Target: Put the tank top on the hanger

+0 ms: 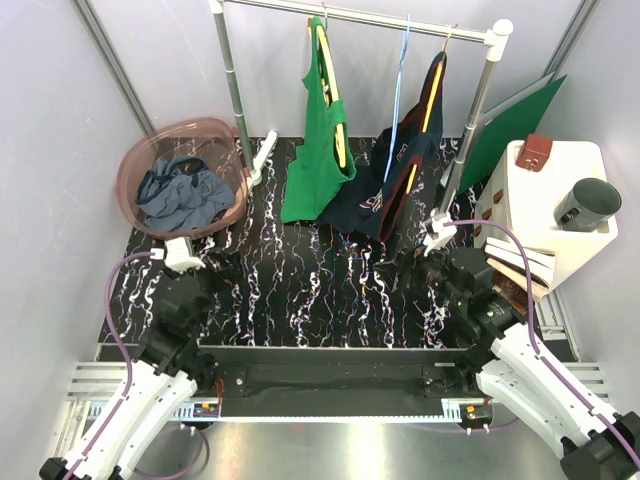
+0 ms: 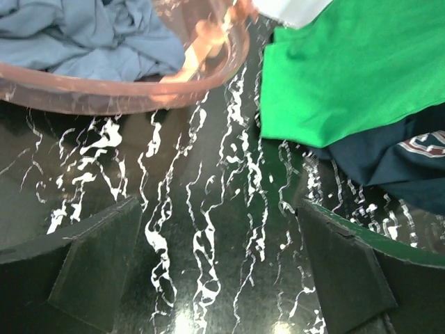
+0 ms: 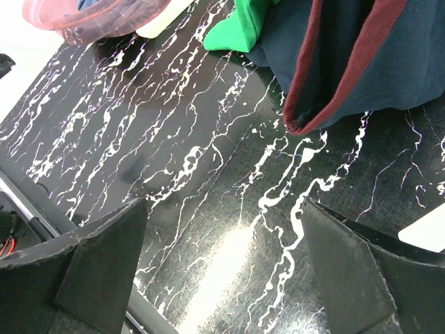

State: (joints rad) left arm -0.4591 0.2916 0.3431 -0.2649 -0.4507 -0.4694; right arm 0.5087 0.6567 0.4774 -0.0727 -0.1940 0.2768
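One hanger (image 1: 399,90) upright, hook (image 1: 407,24) topmost

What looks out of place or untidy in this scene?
The tank top lies crumpled in the pink basket, while the hanger hangs bare on the rail between the green top and the navy top.

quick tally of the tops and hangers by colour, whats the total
blue-grey tank top: 1
green tank top: 1
navy top: 1
yellow hangers: 2
light-blue hanger: 1
total: 6
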